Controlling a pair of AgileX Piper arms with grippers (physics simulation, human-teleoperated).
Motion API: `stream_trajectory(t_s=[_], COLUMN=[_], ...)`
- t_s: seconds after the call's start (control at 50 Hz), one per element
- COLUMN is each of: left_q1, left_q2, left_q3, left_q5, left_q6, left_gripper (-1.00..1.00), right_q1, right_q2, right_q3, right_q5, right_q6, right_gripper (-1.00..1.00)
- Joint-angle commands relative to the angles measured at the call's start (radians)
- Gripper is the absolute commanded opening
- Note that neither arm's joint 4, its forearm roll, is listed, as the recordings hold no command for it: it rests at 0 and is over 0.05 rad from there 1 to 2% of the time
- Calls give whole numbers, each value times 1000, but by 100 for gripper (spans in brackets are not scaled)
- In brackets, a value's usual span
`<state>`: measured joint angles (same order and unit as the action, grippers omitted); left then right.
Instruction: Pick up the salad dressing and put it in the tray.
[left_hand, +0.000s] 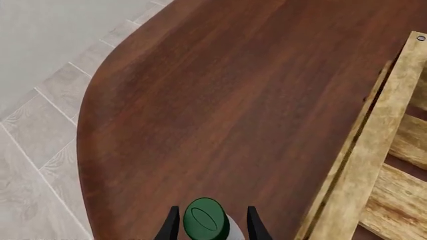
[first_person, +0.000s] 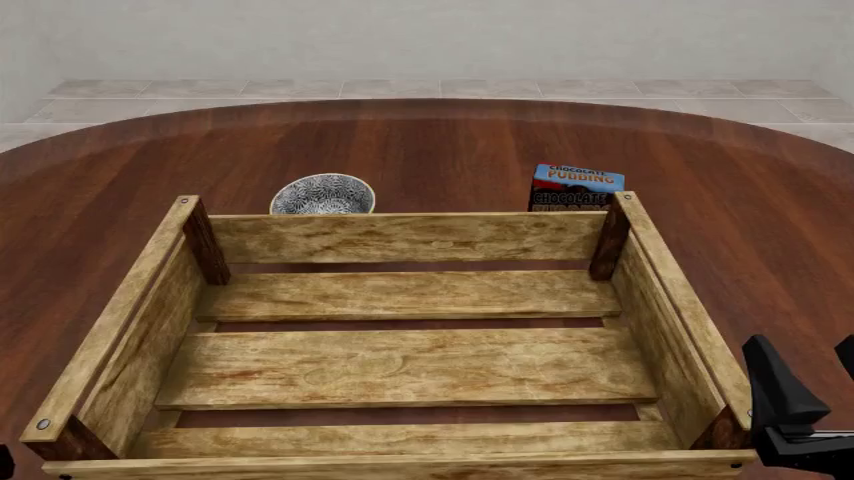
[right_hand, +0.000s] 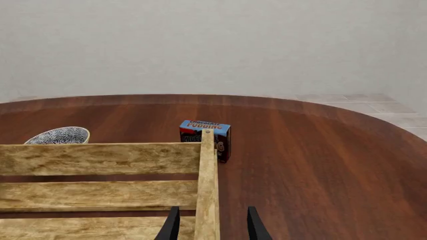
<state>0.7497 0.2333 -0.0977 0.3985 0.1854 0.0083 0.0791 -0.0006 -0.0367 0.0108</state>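
Observation:
The salad dressing (left_hand: 203, 220) shows only in the left wrist view, as a dark green cap on a white bottle. It stands on the table between the fingers of my left gripper (left_hand: 213, 209), which is open around it with a small gap on each side. The tray (left_hand: 373, 150) lies just beside it. In the front view the tray (first_person: 400, 237) is a big light-wood slatted crate with nothing in it; the bottle is out of sight there. My right gripper (first_person: 805, 345) is open by the tray's near right corner, and its wrist view looks along the tray's right wall (right_hand: 207, 200).
A black-and-white patterned bowl (first_person: 322, 194) and a blue-and-red chocolate pudding box (first_person: 577, 187) stand just behind the tray's far wall. The table's rounded edge (left_hand: 83, 145) and the tiled floor lie close beyond the bottle on the left.

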Motion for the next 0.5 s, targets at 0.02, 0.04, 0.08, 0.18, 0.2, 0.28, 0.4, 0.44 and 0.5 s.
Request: stream_trajectory(t_s=[0.02,0.04,0.08,0.18,0.2,0.28,0.4,0.44,0.5], left_q1=[12,12,12,15,12,16,12,9,19], left_q2=[40,42,49,60,61,74,89,89,112], left_q3=[21,22,24,32,34,39,51,52,53], left_q5=[-44,-46,-52,-65,-64,-76,-90,-89,-111], left_q6=[8,6,5,10,4,5,-1,-3,3], left_gripper=[100,100,100,100,100,100,100,100,-100], right_q1=[0,0,-1,0,0,-1,-2,-3,-4], right_q2=[2,2,2,1,0,0,6,6,4], right_q3=[0,0,0,0,0,0,0,0,0], right_q5=[-2,-1,-1,0,1,1,-3,-4,-2], right_q6=[0,0,0,0,0,1,2,2,4], right_gripper=[100,100,100,100,100,100,100,100,100])
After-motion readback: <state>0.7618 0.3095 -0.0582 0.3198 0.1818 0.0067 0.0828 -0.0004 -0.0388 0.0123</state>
